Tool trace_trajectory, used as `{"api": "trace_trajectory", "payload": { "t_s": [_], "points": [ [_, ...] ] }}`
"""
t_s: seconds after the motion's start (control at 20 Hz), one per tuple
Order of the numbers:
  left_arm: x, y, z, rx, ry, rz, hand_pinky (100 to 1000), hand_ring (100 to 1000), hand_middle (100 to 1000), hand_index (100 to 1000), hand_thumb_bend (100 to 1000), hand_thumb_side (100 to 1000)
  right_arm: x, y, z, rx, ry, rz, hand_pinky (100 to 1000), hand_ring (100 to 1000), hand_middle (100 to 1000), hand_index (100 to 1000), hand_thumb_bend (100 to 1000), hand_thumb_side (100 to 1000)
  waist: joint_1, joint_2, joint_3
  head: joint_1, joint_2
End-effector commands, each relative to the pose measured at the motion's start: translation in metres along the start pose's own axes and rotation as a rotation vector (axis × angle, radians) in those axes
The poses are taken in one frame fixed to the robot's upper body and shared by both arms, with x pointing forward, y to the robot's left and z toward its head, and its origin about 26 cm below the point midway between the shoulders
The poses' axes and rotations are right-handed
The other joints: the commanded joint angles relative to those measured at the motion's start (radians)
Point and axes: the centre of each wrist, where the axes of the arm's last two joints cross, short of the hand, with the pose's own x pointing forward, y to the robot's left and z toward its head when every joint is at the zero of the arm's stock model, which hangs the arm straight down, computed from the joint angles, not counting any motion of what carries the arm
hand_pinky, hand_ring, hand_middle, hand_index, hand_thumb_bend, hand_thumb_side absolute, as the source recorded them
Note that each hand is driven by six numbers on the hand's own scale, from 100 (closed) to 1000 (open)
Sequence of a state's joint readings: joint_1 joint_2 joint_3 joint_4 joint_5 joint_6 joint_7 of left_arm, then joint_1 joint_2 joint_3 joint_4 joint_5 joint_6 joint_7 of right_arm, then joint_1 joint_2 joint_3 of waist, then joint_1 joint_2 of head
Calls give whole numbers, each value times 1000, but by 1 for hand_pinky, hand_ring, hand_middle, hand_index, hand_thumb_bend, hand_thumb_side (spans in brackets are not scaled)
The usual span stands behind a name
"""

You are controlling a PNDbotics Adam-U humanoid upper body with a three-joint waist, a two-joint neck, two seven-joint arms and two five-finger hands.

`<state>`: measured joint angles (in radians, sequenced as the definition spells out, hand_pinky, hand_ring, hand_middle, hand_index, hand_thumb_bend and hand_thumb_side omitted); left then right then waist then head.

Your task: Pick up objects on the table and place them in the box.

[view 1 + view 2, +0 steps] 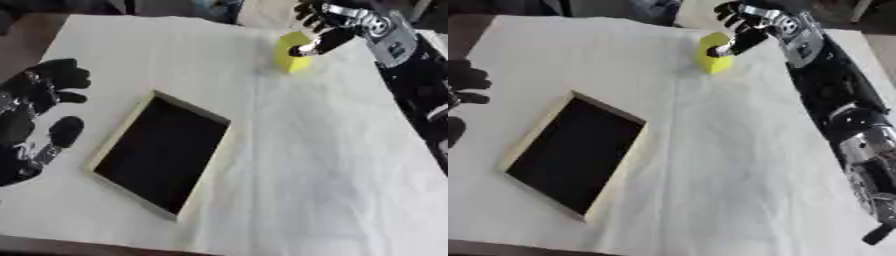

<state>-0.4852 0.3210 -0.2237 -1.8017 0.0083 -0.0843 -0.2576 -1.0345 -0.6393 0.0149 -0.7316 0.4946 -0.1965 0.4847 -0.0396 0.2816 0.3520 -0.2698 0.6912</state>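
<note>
White-covered table (306,165) carries a shallow black-lined box (162,152) at 8 o'clock; right hand (325,26) at 1 o'clock, fingers open at the yellow block (291,52); left hand (39,95) relaxed at 9 o'clock

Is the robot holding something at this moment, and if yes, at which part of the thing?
The right hand has fingers open at the upper part of the yellow block, which stands on the table. The left hand holds nothing.
</note>
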Motion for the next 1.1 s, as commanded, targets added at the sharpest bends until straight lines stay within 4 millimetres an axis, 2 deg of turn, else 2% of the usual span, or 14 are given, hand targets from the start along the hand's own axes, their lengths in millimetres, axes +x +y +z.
{"api": "trace_trajectory", "payload": {
  "t_s": [0.05, 0.6, 1.1],
  "points": [
    [9, 5, -4, 4, -37, -16, 771, 818, 768, 900, 492, 572, -2, -16, 8, -55, 16, 25, 845, 906, 895, 998, 515, 288, 3, -15, 3, -5, 11],
    [9, 5, -4, 9, -36, -11, 772, 817, 768, 901, 487, 577, -10, -11, 10, -90, 42, 28, 847, 906, 891, 996, 507, 276, 4, -5, 11, -11, 19],
    [8, 5, -4, 13, -36, -10, 773, 818, 767, 901, 482, 579, -18, -7, 12, -123, 44, 39, 831, 887, 884, 990, 461, 268, 3, 0, 6, -9, 17]
  ]
}}
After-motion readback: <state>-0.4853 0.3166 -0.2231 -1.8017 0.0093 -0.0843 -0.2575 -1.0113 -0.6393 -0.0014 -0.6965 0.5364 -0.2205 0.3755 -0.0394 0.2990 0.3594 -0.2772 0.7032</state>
